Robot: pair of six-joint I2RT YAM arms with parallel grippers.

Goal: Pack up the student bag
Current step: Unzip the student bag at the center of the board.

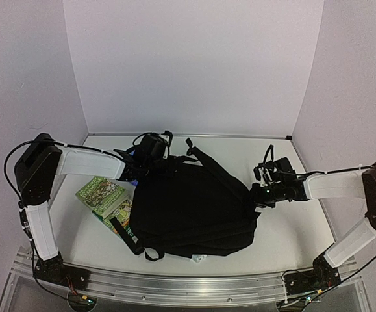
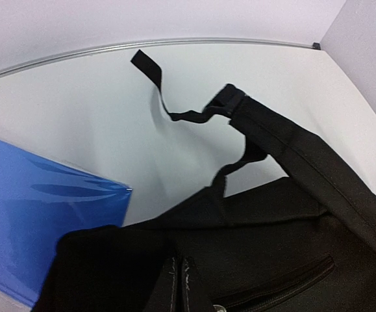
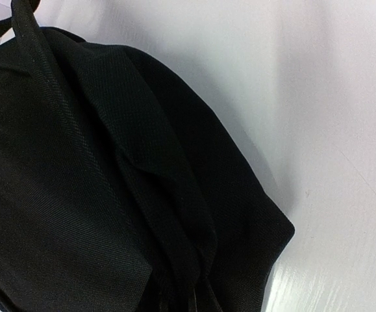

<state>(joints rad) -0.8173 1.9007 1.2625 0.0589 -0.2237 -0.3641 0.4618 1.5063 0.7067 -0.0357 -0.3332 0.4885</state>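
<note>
Left hand [image 1: 154, 158] clamped, arm extended forward; right hand [image 1: 257, 193] clamped, forearm reaching inward.

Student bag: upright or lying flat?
Lying flat: the student bag spreads broad-side across the table, one strap trailing farther back.

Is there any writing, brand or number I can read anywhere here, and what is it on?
On the green book: cover lettering, too blurred to read.
On the second book: print, too small to read.
On the student bag and the blue folder: no text visible.
</note>
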